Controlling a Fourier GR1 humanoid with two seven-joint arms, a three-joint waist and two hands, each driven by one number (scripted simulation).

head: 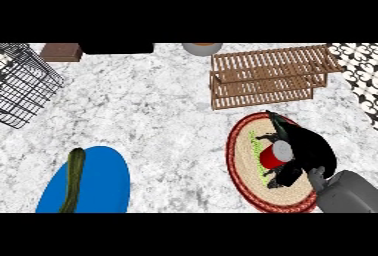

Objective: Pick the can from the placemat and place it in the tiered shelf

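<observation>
**Right hand wrapped round the can, down on the placemat**

Far upper left of the frame: a black wire basket (22, 82), tilted across the marble counter (148, 110). Just right of it along the top edge, a small brown block (61, 51), then a flat black shape (117, 48) cut off by the frame.

Lower left: a blue plate (103, 185), with a long dark-green cucumber (74, 177) lying lengthwise along its left side.

Top centre, a grey bowl (201, 48), only partly in view. Right of that, upper right, the wooden tiered shelf (269, 75), slatted, standing well apart from the can.

Lower right now: round woven placemat (247, 185) with a red rim. On it, the can (275, 155), red body, grey top. Right hand (310, 147) clasping it, black fingers curled round from above and below, grey forearm entering at the lower right corner. Can low over the mat; whether lifted or resting, impossible to tell.

Far right edge, a black-and-white patterned patch (358, 60).

Left hand nowhere in frame.
</observation>
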